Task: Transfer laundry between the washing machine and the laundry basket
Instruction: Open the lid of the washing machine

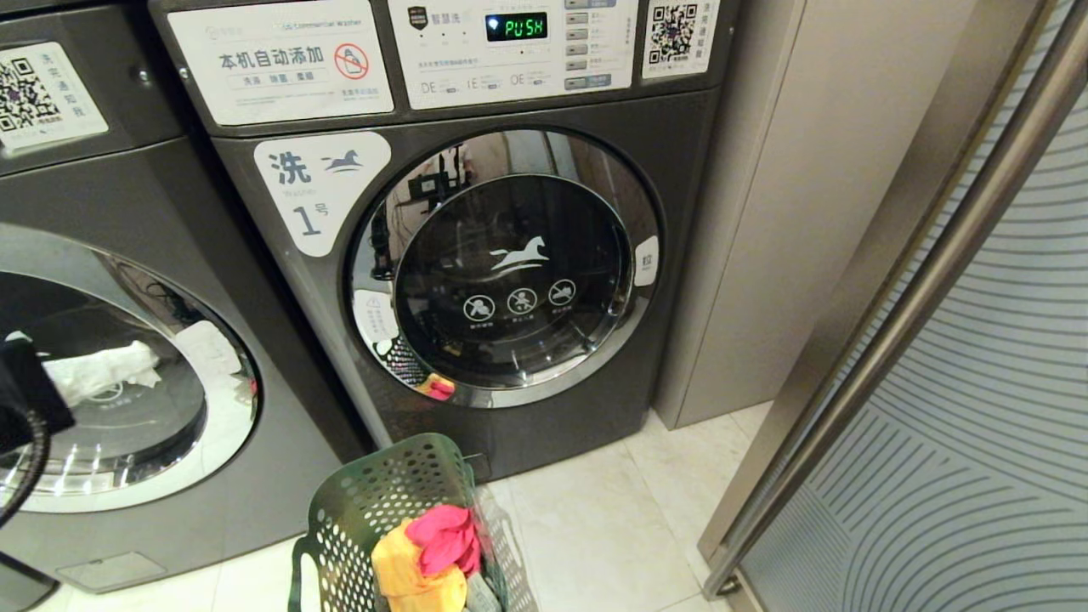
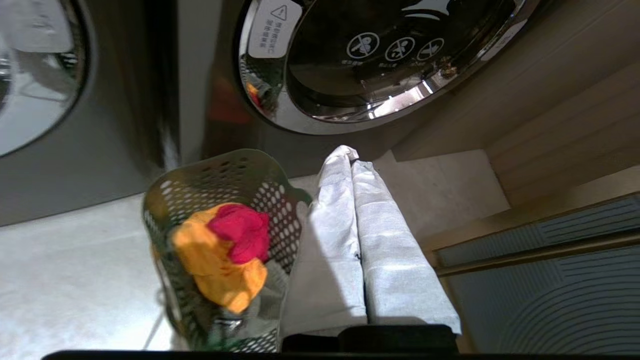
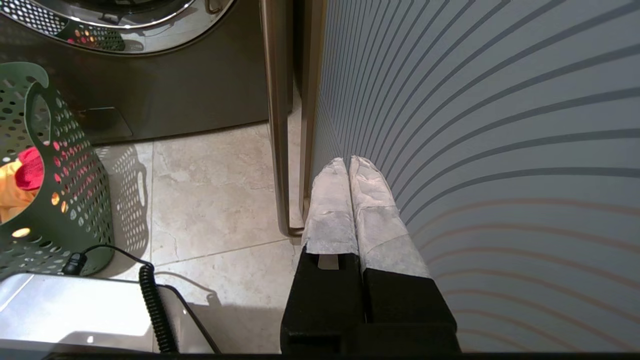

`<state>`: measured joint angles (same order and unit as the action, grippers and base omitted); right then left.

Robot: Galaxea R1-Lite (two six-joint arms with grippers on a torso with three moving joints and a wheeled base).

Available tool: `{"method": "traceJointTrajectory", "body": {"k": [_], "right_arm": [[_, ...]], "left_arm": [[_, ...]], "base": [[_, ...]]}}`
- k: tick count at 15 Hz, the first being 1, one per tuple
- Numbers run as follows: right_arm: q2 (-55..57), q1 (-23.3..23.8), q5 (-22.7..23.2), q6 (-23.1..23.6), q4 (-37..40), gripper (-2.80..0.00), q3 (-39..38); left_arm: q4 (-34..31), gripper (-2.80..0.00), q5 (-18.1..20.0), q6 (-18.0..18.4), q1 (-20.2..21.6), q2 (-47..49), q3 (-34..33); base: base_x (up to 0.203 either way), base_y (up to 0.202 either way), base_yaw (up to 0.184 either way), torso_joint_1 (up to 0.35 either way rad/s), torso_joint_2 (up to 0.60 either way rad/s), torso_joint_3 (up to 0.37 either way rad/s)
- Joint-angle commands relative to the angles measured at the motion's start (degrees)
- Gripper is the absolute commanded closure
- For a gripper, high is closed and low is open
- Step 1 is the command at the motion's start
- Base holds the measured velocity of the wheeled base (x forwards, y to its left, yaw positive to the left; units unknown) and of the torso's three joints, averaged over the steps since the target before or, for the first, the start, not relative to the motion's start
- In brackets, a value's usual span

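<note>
1. Head view: we see our dark grey front-loader washing machine [image 1: 127, 374] at far left, round door shut.
2. Our left gripper [image 2: 350, 160] hangs empty, fingers pressed together, beside the dark green perforated plastic basket [image 1: 374, 501] holding yellow-orange and pink-red laundry [image 1: 429, 552].
3. Our right gripper [image 3: 348, 165], likewise closed and empty, sits by the striped glass door [image 3: 500, 125].
</note>
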<state>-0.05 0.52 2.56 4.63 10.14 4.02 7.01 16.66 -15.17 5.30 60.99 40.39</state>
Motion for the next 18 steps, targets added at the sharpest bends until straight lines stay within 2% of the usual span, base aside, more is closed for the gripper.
{"method": "traceJointTrajectory", "body": {"k": [1,4,6,7,10,13,15,18], "right_arm": [[0.0,0.0,0.1,0.2,0.1,0.00,0.0],[0.0,0.0,0.1,0.2,0.1,0.00,0.0],[0.0,0.0,0.1,0.1,0.1,0.00,0.0],[0.0,0.0,0.1,0.2,0.1,0.00,0.0],[0.0,0.0,0.1,0.2,0.1,0.00,0.0],[0.0,0.0,0.1,0.1,0.1,0.00,0.0],[0.0,0.0,0.0,0.0,0.1,0.00,0.0],[0.0,0.0,0.0,0.1,0.1,0.00,0.0]], "left_arm": [[6.9,-2.80,8.7,-0.6,6.1,7.8,-3.4],[8.0,-2.80,19.1,-0.7,16.2,10.2,-4.0],[9.4,-2.80,26.1,-0.7,20.7,10.7,-4.4],[11.1,-2.80,27.5,-0.7,21.5,12.4,-4.4],[22.1,-2.80,28.2,0.0,21.9,20.8,-4.1],[34.9,-2.80,28.3,3.6,22.0,32.5,-3.4],[38.4,-2.80,28.3,5.8,22.0,37.2,-1.6],[39.2,-2.80,28.3,11.0,23.5,41.3,-0.1]], "base": [[0.000,0.000,0.000,0.000,0.00,0.000],[0.000,0.000,0.000,0.000,0.00,0.000],[0.000,0.000,0.000,0.000,0.00,0.000],[0.000,0.000,0.000,0.000,0.00,0.000],[0.000,0.000,0.000,0.000,0.00,0.000],[0.000,0.000,0.000,0.000,0.00,0.000],[0.000,0.000,0.000,0.000,0.00,0.000],[0.000,0.000,0.000,0.000,0.00,0.000]]}}
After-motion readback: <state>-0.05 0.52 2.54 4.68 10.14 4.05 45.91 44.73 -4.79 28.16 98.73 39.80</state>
